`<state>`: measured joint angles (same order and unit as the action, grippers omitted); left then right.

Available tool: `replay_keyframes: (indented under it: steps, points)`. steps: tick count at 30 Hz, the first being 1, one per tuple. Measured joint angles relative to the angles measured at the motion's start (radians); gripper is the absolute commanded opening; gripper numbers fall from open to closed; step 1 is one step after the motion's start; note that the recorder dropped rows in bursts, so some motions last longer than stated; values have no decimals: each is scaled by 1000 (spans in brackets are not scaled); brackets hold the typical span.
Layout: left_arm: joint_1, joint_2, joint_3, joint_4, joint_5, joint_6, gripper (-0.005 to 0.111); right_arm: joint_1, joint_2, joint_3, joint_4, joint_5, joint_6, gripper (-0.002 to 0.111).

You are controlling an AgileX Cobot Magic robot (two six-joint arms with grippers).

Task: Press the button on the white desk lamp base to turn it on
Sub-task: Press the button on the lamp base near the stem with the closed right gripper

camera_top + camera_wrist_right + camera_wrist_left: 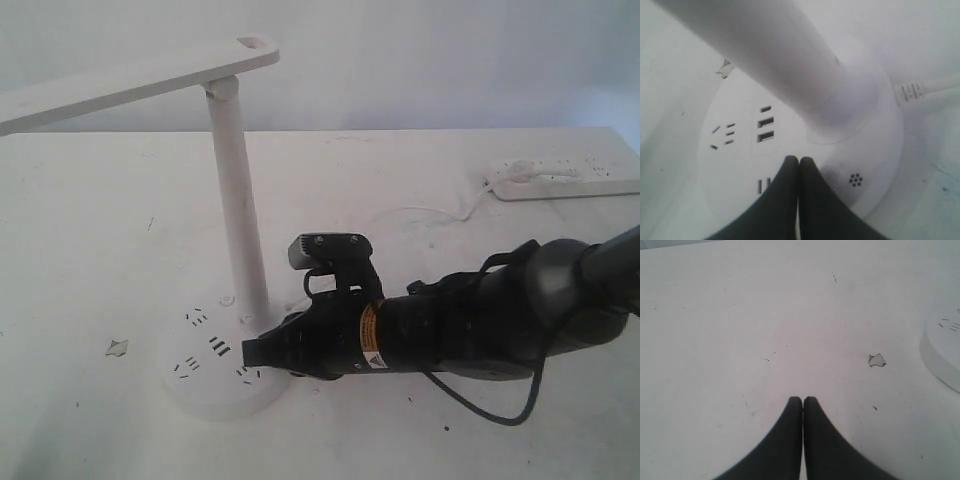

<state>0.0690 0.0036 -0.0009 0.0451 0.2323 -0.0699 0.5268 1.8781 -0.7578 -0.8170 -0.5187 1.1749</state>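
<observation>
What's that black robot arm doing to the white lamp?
The right gripper, its fingers shut together, is reaching down onto the white desk lamp base, with its tips over the top near the pole. It seems to be trying to push down there to turn the light on, but I can't tell if it's touching. The left gripper is shut too, holding nothing, off to the side above the table.

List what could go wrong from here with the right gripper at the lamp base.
1. The shut right gripper sits beside the faint round pad, likely the button; pressing straight down may hit bare white desk lamp base or the USB slots instead.
2. The arm lies close to the pole; a sideways nudge could topple it, since the long head overhangs one side.
</observation>
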Motion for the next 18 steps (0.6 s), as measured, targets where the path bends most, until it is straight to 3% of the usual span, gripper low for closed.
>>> replay_keyframes:
  steps: [18]
  points:
    - [0, 0, 0, 0, 0, 0, 0, 1, 0, -8, 58, 56, -9, 0]
